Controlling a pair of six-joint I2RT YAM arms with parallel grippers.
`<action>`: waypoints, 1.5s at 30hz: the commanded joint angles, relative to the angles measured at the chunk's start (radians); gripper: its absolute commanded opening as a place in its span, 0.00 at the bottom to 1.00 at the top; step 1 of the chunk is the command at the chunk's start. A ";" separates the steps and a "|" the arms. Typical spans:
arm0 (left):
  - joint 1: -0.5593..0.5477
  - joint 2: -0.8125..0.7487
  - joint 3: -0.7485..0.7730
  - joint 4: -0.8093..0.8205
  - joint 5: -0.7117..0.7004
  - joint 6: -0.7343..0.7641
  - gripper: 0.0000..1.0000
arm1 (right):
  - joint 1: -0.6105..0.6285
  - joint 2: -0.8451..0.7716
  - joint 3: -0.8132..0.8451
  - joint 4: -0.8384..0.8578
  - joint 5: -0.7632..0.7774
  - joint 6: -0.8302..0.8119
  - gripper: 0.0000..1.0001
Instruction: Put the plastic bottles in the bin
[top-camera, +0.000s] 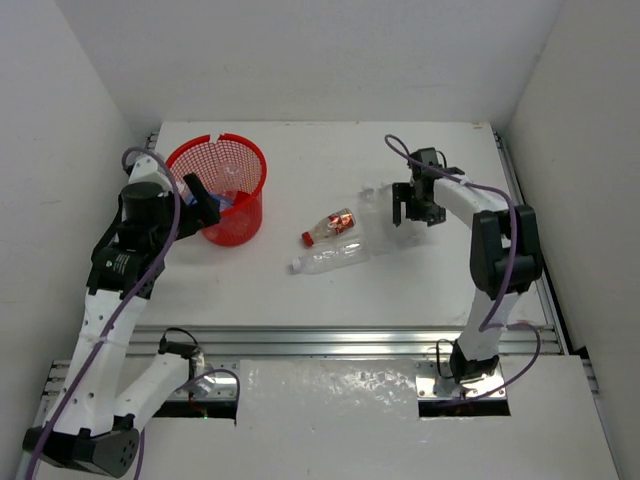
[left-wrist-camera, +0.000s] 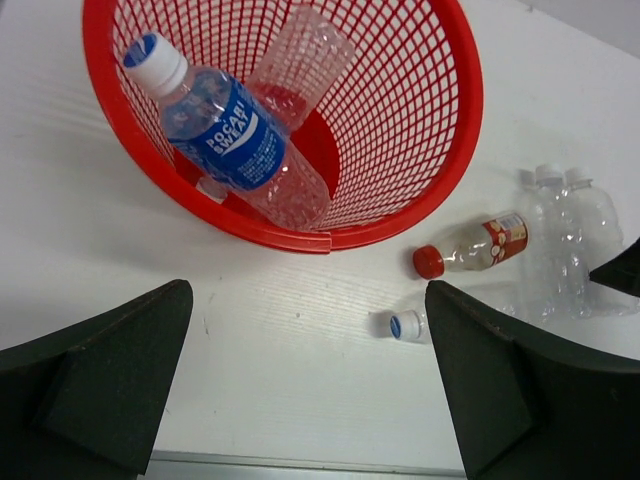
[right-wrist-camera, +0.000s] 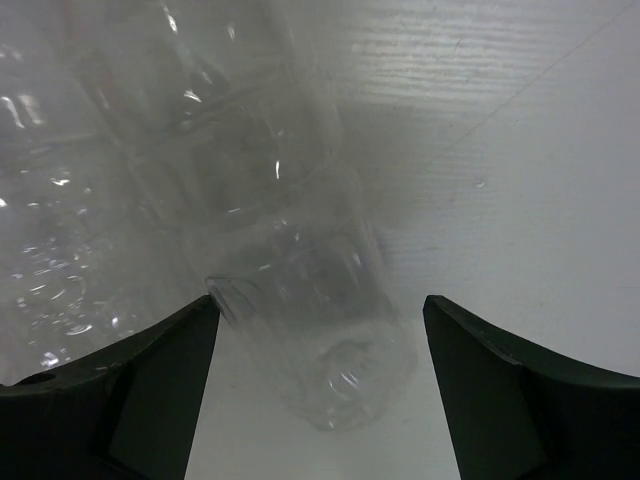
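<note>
A round red plastic mesh bin (top-camera: 240, 215) sits at the far left of the white table (top-camera: 250, 290), holding a blue-labelled clear plastic bottle (left-wrist-camera: 230, 130) and a plain ribbed clear bottle (left-wrist-camera: 302, 60). The left gripper (left-wrist-camera: 308, 300) hovers just beside its rim, jaws spread wide and empty. Mid-table, a red-capped, red-labelled bottle (top-camera: 330, 224) and a long clear bottle (top-camera: 330, 258) lie side by side. Further right, the right gripper (right-wrist-camera: 320, 305) straddles one see-through bottle (right-wrist-camera: 290, 220) in a small cluster, fingers parted with a gap still showing on one side.
</note>
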 joint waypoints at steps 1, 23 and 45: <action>-0.001 0.005 -0.014 0.062 0.056 0.021 1.00 | -0.008 0.020 0.016 -0.003 -0.046 -0.043 0.83; -0.432 0.194 -0.104 0.870 0.705 -0.192 1.00 | 0.177 -0.871 -0.403 0.399 -0.698 0.126 0.25; -0.549 0.292 0.197 0.549 0.389 -0.069 0.00 | 0.400 -1.028 -0.414 0.307 -0.539 0.035 0.99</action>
